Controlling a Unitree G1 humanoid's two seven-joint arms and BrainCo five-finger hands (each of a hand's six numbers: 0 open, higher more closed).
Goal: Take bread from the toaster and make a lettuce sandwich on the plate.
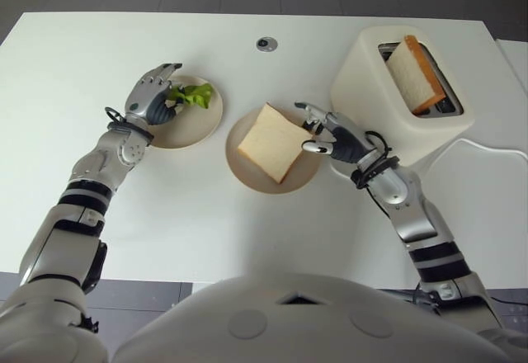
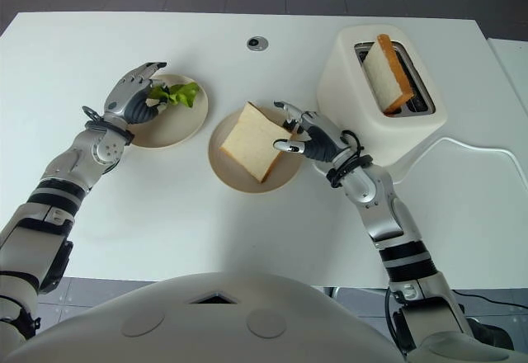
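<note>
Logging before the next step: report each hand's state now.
Left hand: open at the lettuce.
Right hand: beside the bread slice, open.

White table (image 1: 206, 239) bears a toaster (image 1: 363, 91), a middle plate (image 1: 262, 186), a left plate (image 1: 188, 134); round fitting (image 1: 266, 44) near far edge

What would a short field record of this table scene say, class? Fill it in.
Toaster: rear right, toaster slice upright in its slot
Centre plate: plated slice lying on it
Left plate: lettuce leaf on it
Left hand: open at the lettuce leaf
Right hand: open, at the plated slice's right edge
</note>
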